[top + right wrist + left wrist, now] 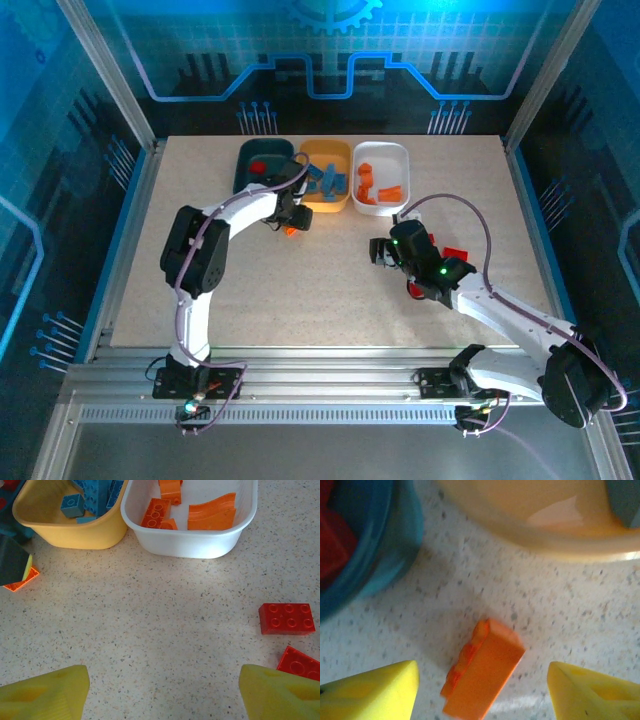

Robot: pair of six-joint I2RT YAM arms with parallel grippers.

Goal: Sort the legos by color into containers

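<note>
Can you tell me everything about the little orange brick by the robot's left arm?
The orange brick is a small block of shiny plastic with round bumps along one face. It lies tipped on its side on the speckled table, bumps pointing sideways, close to the teal tray and yellow tray. The left arm's yellow fingers stand on either side, not touching it.
</note>
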